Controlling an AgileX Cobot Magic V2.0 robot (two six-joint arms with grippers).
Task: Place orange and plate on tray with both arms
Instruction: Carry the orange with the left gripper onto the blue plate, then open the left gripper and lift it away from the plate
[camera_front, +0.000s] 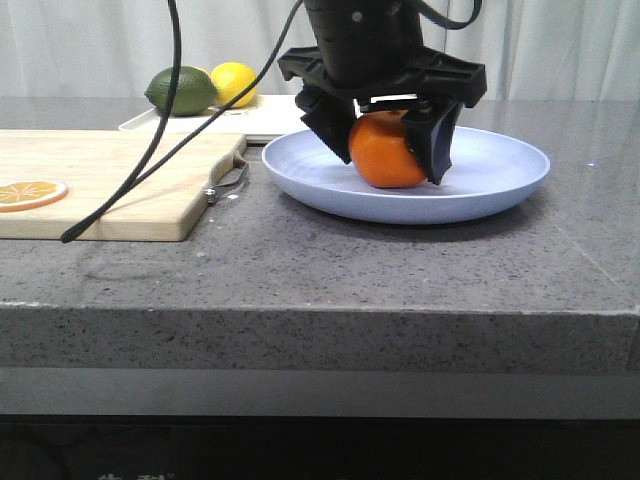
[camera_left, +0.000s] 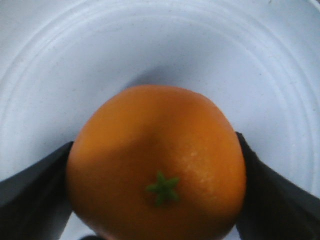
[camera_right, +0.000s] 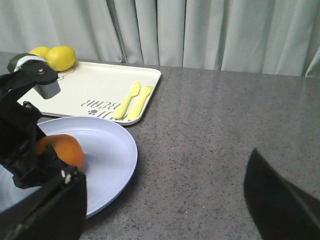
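Note:
The orange (camera_front: 385, 150) sits in the pale lavender-blue plate (camera_front: 500, 165) on the grey counter. My left gripper (camera_front: 390, 165) comes down from above, and its two black fingers are opening at both sides of the orange. In the left wrist view the orange (camera_left: 155, 160) fills the space between the fingers (camera_left: 35, 185) over the plate (camera_left: 150, 45). My right gripper (camera_right: 165, 205) is open and empty, well above the bare counter beside the plate (camera_right: 110, 145). The cream tray (camera_right: 95, 85) lies behind the plate.
A lemon (camera_front: 233, 82) and a lime (camera_front: 182, 90) sit at the tray's far end, and yellow cutlery (camera_right: 132, 100) lies on it. A wooden cutting board (camera_front: 100, 180) with an orange slice (camera_front: 30, 192) is at the left. A black cable (camera_front: 150, 150) hangs across the board.

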